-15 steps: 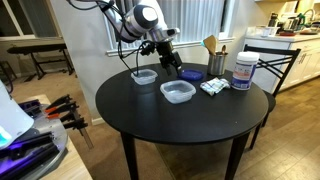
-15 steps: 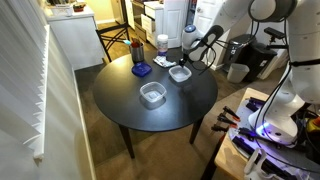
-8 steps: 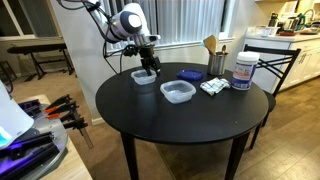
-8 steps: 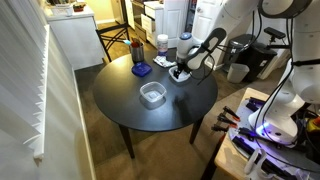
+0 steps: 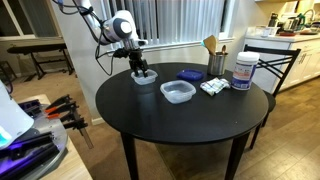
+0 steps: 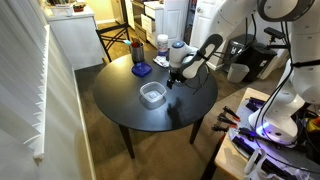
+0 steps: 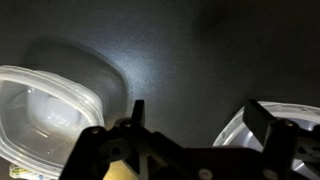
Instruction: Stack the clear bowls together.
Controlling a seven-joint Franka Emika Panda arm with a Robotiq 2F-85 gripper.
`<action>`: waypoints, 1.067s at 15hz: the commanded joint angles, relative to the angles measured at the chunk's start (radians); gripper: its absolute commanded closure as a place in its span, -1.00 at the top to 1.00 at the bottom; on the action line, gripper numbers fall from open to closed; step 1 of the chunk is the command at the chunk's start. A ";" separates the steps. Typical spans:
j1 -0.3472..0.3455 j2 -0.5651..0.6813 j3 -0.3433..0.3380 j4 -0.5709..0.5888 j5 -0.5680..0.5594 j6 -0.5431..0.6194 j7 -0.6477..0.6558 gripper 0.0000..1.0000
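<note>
Two clear bowls show in one exterior view. One clear bowl (image 5: 178, 92) sits mid-table, also seen from above (image 6: 152, 94). Another clear bowl (image 5: 147, 78) sits at the table's back edge. My gripper (image 5: 138, 70) hangs low right at that bowl, also visible in an exterior view (image 6: 172, 80). In the wrist view the gripper (image 7: 200, 122) is open and empty over bare dark table. A clear bowl (image 7: 40, 110) lies to its left. The rim of another clear bowl (image 7: 240, 140) lies under the right finger (image 7: 268, 122). Whether it touches the rim, I cannot tell.
On the round black table (image 5: 170, 120) stand a flat dark blue item (image 5: 188, 74), a white blue-labelled tub (image 5: 243, 70), a utensil holder (image 5: 217, 62) and a small packet (image 5: 212, 87). A chair (image 5: 278, 62) stands behind the table.
The gripper has moved from above the mid-table bowl over to the clear bowl at the back edge, and has come down lower. The bowls have not moved.
</note>
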 commanded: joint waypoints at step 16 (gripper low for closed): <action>0.104 0.251 -0.015 0.219 0.177 0.093 0.124 0.02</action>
